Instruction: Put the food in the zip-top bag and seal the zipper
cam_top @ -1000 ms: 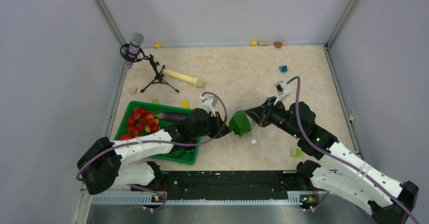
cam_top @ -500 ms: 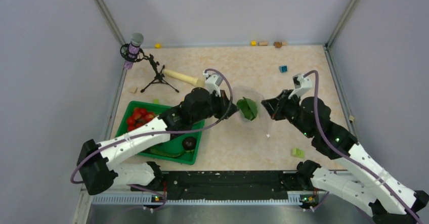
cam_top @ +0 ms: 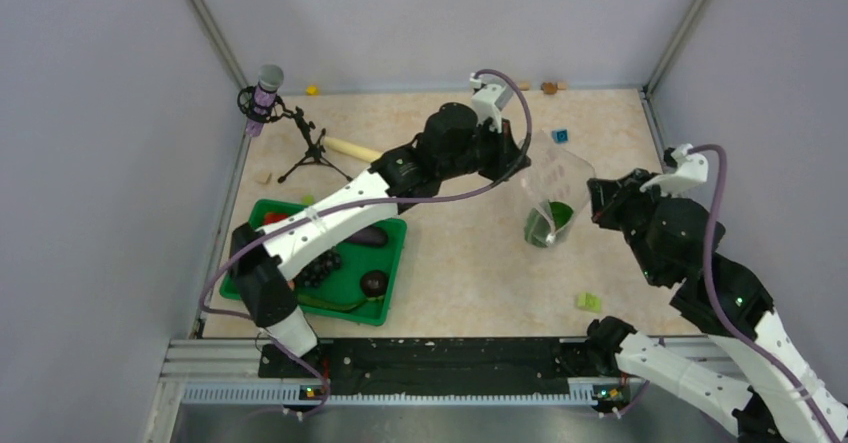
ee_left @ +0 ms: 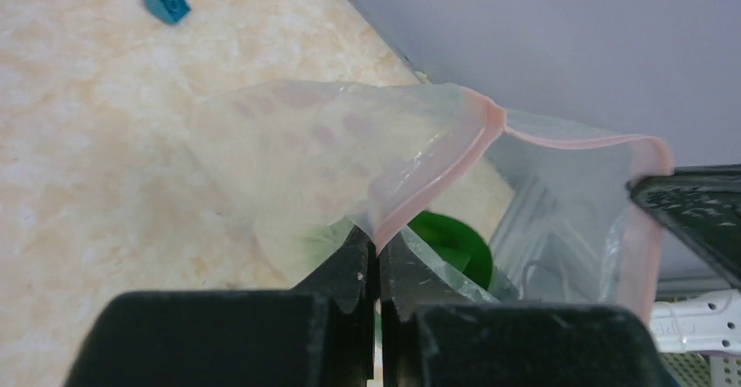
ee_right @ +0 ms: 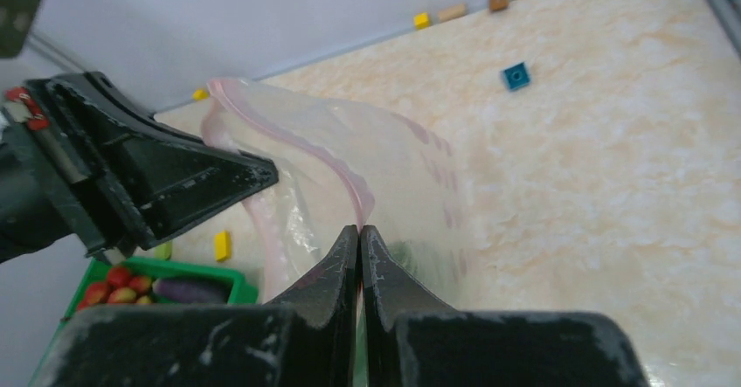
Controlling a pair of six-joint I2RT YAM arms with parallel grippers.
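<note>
The clear zip-top bag [cam_top: 553,178] hangs between my two grippers over the right half of the table. Green bok choy [cam_top: 549,224] lies in its bottom. My left gripper [cam_top: 522,155] is shut on the pink zipper strip [ee_left: 437,186] at one side of the mouth. My right gripper [cam_top: 597,201] is shut on the strip [ee_right: 345,177] at the other side. The mouth gapes open between them. The bok choy shows through the plastic in the left wrist view [ee_left: 450,238]. An eggplant [cam_top: 368,235], dark berries [cam_top: 320,266] and strawberries [ee_right: 118,286] lie in the green tray [cam_top: 392,263].
A microphone on a tripod [cam_top: 268,88] and a beige rolling pin [cam_top: 350,148] stand at the back left. A blue block [cam_top: 560,135] lies behind the bag. A green block [cam_top: 588,302] lies near the front right. Small blocks [cam_top: 549,87] line the back wall.
Both grippers have carried the bag up and toward the back right. The left arm has swung toward the back but still crosses the tray. The bok choy has slid to the bottom of the bag.
</note>
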